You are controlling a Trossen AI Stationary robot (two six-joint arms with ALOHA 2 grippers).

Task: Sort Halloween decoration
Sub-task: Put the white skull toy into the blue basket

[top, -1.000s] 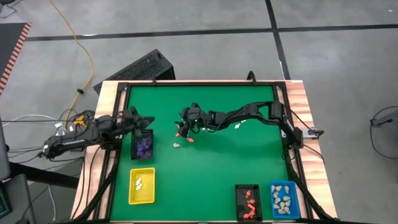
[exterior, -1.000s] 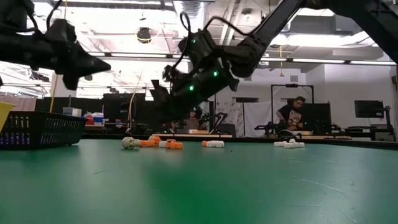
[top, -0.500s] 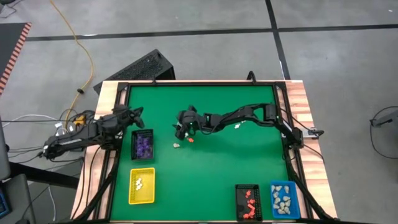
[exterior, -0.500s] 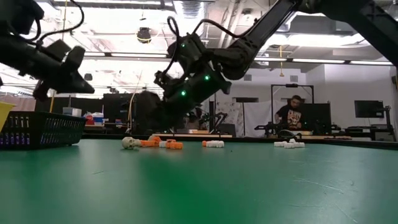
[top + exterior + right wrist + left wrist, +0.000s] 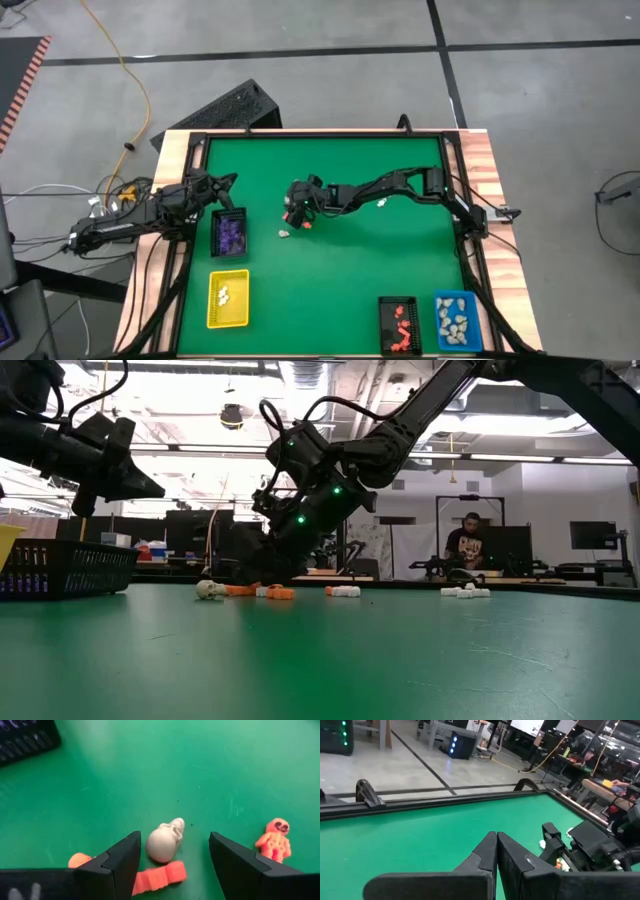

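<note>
No readable writing; right end effector (image 5: 172, 857) spread around cream skull (image 5: 165, 841), left end effector (image 5: 496, 851) pressed together.

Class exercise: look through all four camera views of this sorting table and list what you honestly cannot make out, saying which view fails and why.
- High view: the pieces in the yellow tray and the blue tray are too small to tell their shapes.
- High view: the right gripper covers the figurines under it.
- Right wrist view: the orange piece is partly hidden by a finger.
- Low view: the black basket is cut off by the picture's edge.
</note>
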